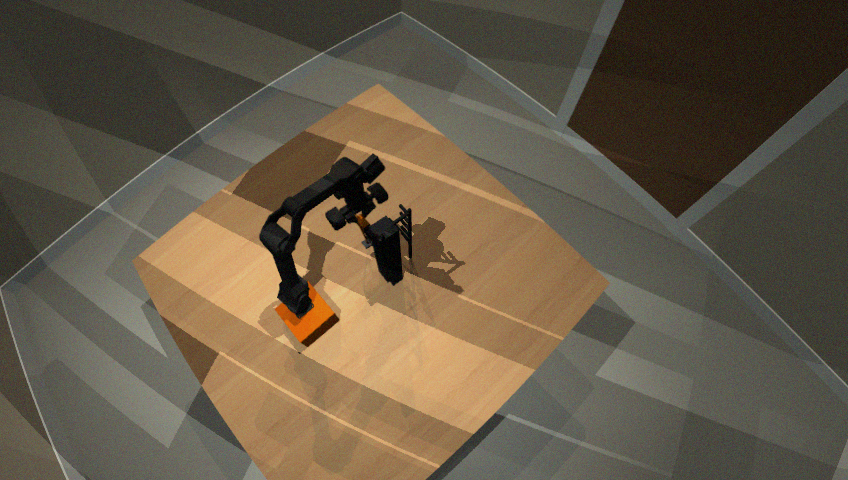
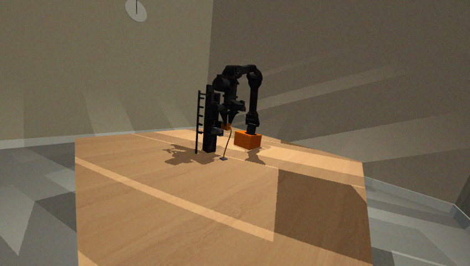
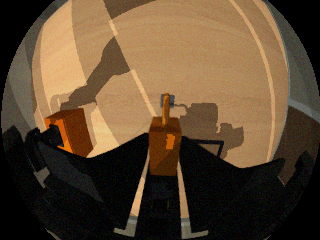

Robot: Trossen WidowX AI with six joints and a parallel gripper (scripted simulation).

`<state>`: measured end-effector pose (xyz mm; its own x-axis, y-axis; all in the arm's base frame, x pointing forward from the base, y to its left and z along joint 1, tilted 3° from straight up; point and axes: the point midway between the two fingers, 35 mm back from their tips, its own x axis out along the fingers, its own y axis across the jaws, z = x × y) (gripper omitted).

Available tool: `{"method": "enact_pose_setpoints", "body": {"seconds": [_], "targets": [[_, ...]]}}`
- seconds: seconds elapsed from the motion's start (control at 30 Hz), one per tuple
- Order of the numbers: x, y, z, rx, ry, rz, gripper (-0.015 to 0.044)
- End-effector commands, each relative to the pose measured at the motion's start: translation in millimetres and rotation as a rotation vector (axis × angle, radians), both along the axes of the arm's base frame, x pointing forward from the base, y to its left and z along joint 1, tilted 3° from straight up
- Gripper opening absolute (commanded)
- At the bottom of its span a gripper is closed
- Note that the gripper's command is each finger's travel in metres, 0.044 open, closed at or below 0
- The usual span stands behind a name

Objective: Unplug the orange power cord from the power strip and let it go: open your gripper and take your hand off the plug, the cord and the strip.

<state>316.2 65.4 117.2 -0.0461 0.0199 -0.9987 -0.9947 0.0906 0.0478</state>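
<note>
My gripper (image 1: pixel 360 217) (image 2: pixel 227 123) (image 3: pixel 164 139) points down and is shut on the orange plug (image 2: pixel 225 126) (image 3: pixel 164 160), with a finger on each side. The orange cord (image 2: pixel 228 141) (image 3: pixel 166 107) runs from the plug down to a small grey block (image 2: pixel 223 158) on the table. The black upright body (image 1: pixel 387 252) (image 2: pixel 209 125), which looks like the power strip's mount, stands beside the gripper. A grey ledge (image 2: pixel 217 132) on it lies just below and left of the plug in the exterior view. No strip shows against the plug's visible faces in the wrist view; its underside is hidden.
A thin black ladder-like rack (image 1: pixel 410 234) (image 2: pixel 198 122) (image 3: pixel 221 150) stands on the far side of the upright body from my gripper. The arm's orange base (image 1: pixel 312 319) (image 2: pixel 247 139) (image 3: pixel 80 131) sits on the wooden table (image 1: pixel 476 333) (image 2: pixel 164 184). Striped shadows cross it.
</note>
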Motion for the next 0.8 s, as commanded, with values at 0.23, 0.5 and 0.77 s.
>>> {"method": "enact_pose_setpoints", "body": {"seconds": [0.23, 0.5, 0.77], "targets": [[-0.5, -0.2, 0.0, 0.008, -0.018, 0.024, 0.021], [1.7, 13.7, 3.4, 0.009, -0.018, 0.024, 0.042], [3.8, 59.6, 14.0, 0.013, -0.018, 0.024, 0.044]]}}
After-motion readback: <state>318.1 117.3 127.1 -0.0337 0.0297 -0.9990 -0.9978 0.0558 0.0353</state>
